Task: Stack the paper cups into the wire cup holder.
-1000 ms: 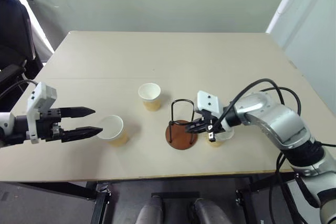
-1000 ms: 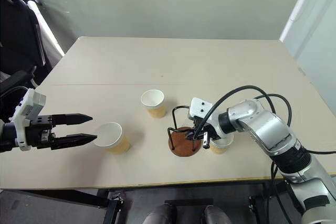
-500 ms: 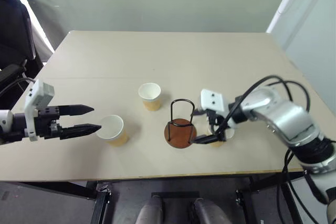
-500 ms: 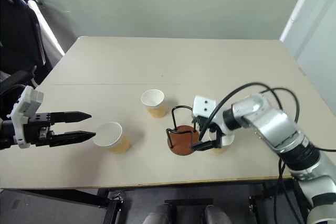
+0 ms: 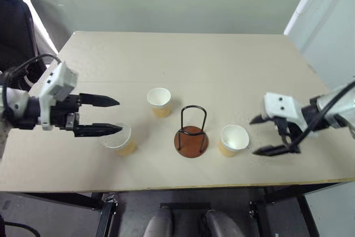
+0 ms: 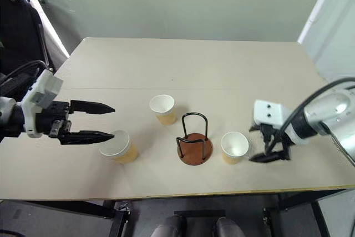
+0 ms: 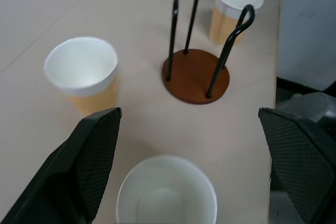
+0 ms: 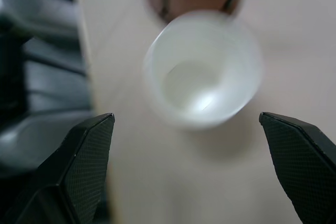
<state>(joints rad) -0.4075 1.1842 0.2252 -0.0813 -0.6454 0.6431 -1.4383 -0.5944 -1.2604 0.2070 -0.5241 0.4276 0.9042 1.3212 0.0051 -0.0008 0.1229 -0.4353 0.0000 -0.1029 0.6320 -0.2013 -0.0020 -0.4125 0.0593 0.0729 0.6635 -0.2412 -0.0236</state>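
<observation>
Right pincer (image 5: 259, 135) withdrew, wide, from upright cup (image 5: 233, 139); left pincer (image 5: 115, 116) wide.

far half of table (image 5: 183, 54): lying bare, giving open room for either arm.
wire cup holder (image 5: 192, 131): standing mid-table; its black loops are rising as the tallest obstacle, and its base is sitting uncovered between them.
right cup (image 5: 233, 140): standing upright just beside the holder, narrowing the gap on that side.
right gripper (image 5: 262, 135): hanging with its fingers spread, apart from that cup, over the table's right part near the front.
middle cup (image 5: 159, 101): standing behind and left of the holder, with a passable gap between them.
left cup (image 5: 121, 139): sitting near the front edge, well apart from the holder.
left gripper (image 5: 113, 116): hovering with fingers parted over that cup, occupying the left approach.
</observation>
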